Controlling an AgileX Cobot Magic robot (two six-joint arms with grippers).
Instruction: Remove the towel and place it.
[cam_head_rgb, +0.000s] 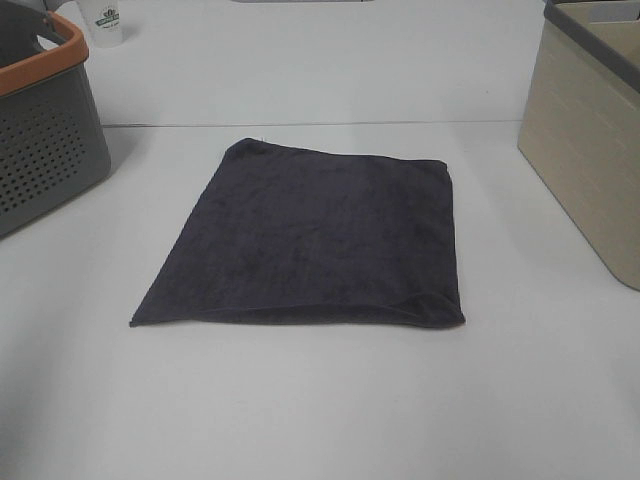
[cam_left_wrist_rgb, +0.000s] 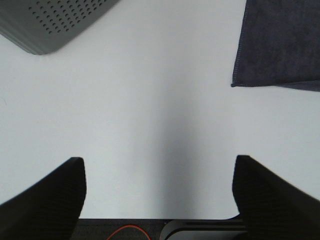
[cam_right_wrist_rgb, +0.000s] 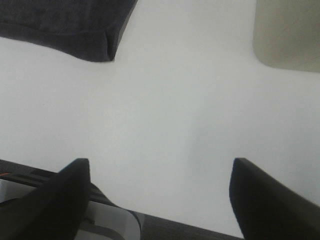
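Note:
The dark charcoal towel (cam_head_rgb: 315, 235) lies folded flat on the white table in the middle of the exterior high view. One of its corners shows in the left wrist view (cam_left_wrist_rgb: 280, 45) and another in the right wrist view (cam_right_wrist_rgb: 65, 25). Neither arm shows in the exterior high view. My left gripper (cam_left_wrist_rgb: 159, 192) is open and empty above bare table, apart from the towel's corner. My right gripper (cam_right_wrist_rgb: 159, 192) is open and empty above bare table, apart from the towel's other near corner.
A grey perforated basket (cam_head_rgb: 45, 140) with an orange rim stands at the far left and also shows in the left wrist view (cam_left_wrist_rgb: 55, 22). A beige bin (cam_head_rgb: 590, 140) stands at the far right and shows in the right wrist view (cam_right_wrist_rgb: 287, 32). A small white cup (cam_head_rgb: 107, 22) stands at the back.

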